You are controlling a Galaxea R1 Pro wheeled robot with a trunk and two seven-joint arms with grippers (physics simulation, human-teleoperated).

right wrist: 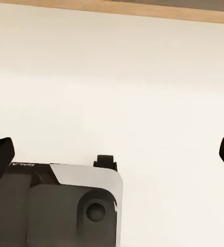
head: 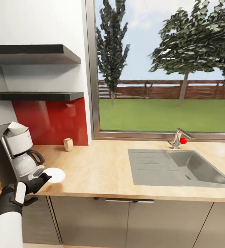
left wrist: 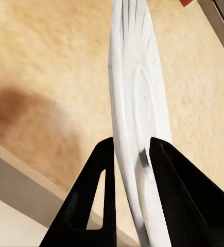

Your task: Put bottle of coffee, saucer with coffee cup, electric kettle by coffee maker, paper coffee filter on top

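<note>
The black and white coffee maker (head: 9, 151) stands on the countertop (head: 102, 168) at the far left, with a white paper filter (head: 16, 128) on its top and a white jug with a black handle (head: 29, 162) in it. My left gripper (head: 42, 177) is shut on the rim of the white saucer (head: 55, 175), just right of the coffee maker and low over the counter. In the left wrist view the saucer (left wrist: 137, 92) sits edge-on between the black fingers (left wrist: 104, 170). My right gripper (right wrist: 112, 154) is open, over pale floor.
A small tan block (head: 68, 144) stands by the red backsplash. A steel sink (head: 178, 168) with a faucet (head: 177, 138) lies to the right under the window. Two dark wall shelves (head: 40, 95) hang above the coffee maker. My base (right wrist: 55, 206) is below the right gripper.
</note>
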